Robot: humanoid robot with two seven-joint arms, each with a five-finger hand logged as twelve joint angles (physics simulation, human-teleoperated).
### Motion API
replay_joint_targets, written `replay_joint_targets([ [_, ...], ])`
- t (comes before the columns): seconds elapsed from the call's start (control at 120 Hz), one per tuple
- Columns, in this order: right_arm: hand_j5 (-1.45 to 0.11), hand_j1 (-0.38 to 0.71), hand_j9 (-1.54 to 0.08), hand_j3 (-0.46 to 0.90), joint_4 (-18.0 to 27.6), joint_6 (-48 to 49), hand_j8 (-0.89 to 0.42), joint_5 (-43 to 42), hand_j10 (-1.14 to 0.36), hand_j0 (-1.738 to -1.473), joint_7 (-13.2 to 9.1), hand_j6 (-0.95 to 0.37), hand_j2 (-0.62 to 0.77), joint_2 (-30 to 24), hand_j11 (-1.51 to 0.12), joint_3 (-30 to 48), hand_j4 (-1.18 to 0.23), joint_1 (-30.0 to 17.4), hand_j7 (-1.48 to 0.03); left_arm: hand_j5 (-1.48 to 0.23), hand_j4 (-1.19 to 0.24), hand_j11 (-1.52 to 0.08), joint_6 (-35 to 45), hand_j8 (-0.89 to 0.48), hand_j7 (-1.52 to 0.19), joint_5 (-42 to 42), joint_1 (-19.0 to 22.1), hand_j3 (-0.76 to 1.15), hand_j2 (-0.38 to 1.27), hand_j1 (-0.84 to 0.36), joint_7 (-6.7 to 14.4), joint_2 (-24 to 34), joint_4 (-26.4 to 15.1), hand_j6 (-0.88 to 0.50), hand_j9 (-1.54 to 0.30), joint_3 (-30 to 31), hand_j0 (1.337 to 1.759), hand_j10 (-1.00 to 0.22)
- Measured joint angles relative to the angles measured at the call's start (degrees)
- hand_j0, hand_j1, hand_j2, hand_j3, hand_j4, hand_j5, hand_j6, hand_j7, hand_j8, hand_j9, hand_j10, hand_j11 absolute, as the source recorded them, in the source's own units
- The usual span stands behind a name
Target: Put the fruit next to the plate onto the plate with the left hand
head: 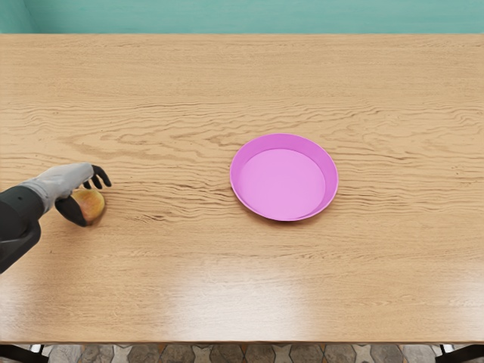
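A pink round plate (284,178) lies on the wooden table, a little right of centre, with nothing on it. Far to its left sits a small orange-yellow fruit (92,204), resting on the table. My left hand (87,195) comes in from the left edge with a grey palm and black fingers. Its fingers are open just beyond the far side of the fruit and the thumb sits against the fruit's near left side. The fruit is partly hidden under the hand. The right hand does not show.
The wooden table (242,91) runs wide behind and to the right of the plate. Its front edge runs along the bottom of the picture, with floor below. A teal wall stands beyond the far edge.
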Motion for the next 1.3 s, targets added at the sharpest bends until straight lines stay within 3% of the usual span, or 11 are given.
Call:
replay_joint_targets([
  [0.3,0.00,-0.35,0.00,0.00,0.0,0.0,0.00,0.0,0.00,-1.658,0.0,0.00,0.00,0.0,0.00,0.0,0.00,0.0,0.00,-0.65,-0.46,-0.66,-0.1,-0.42,-0.64,0.3,0.0,0.00,0.09,-0.15,0.0,-0.6,0.9,-0.46,-0.66,0.3,1.649,-0.45],
  [0.317,0.00,-0.35,0.00,0.00,0.0,0.0,0.00,0.0,0.00,-1.658,0.0,0.00,0.00,0.0,0.00,0.0,0.00,0.0,0.00,-0.65,-0.47,-0.67,-0.1,-0.42,-0.65,0.3,0.0,0.00,0.16,-0.14,0.0,-0.9,1.0,-0.47,-0.67,0.4,1.649,-0.46],
  [0.433,0.00,-0.35,0.00,0.00,0.0,0.0,0.00,0.0,0.00,-1.658,0.0,0.00,0.00,0.0,0.00,0.0,0.00,0.0,0.00,-0.64,-0.52,-0.69,0.0,-0.43,-0.65,0.4,0.0,0.00,0.20,-0.16,0.0,-1.4,1.8,-0.51,-0.69,0.6,1.652,-0.49],
  [0.758,0.00,-0.35,0.00,0.00,0.0,0.0,0.00,0.0,0.00,-1.658,0.0,0.00,0.00,0.0,0.00,0.0,0.00,0.0,0.00,-0.71,-0.62,-0.79,-0.1,-0.39,-0.75,0.3,0.0,0.00,0.27,-0.18,0.0,-1.4,2.3,-0.47,-0.78,0.8,1.653,-0.52],
  [1.083,0.00,-0.35,0.00,0.00,0.0,0.0,0.00,0.0,0.00,-1.658,0.0,0.00,0.00,0.0,0.00,0.0,0.00,0.0,0.00,-0.90,-0.68,-0.96,-0.3,-0.31,-0.92,0.0,-0.1,0.00,0.29,-0.20,-0.1,-1.4,2.3,-0.40,-0.95,0.8,1.649,-0.46],
  [1.167,0.00,-0.35,0.00,0.00,0.0,0.0,0.00,0.0,0.00,-1.658,0.0,0.00,0.00,0.0,0.00,0.0,0.00,0.0,0.00,-0.96,-0.66,-0.99,-0.4,-0.29,-0.97,-0.3,-0.7,0.00,0.35,-0.21,0.0,-1.3,2.3,-0.37,-0.98,0.8,1.649,-0.45],
  [1.3,0.00,-0.35,0.00,0.00,0.0,0.0,0.00,0.0,0.00,-1.658,0.0,0.00,0.00,0.0,0.00,0.0,0.00,0.0,0.00,-1.02,-0.65,-1.01,-0.4,-0.29,-1.03,-0.6,-4.1,0.00,0.28,-0.18,0.0,-2.8,1.2,-0.37,-1.00,-0.3,1.650,-0.47],
])
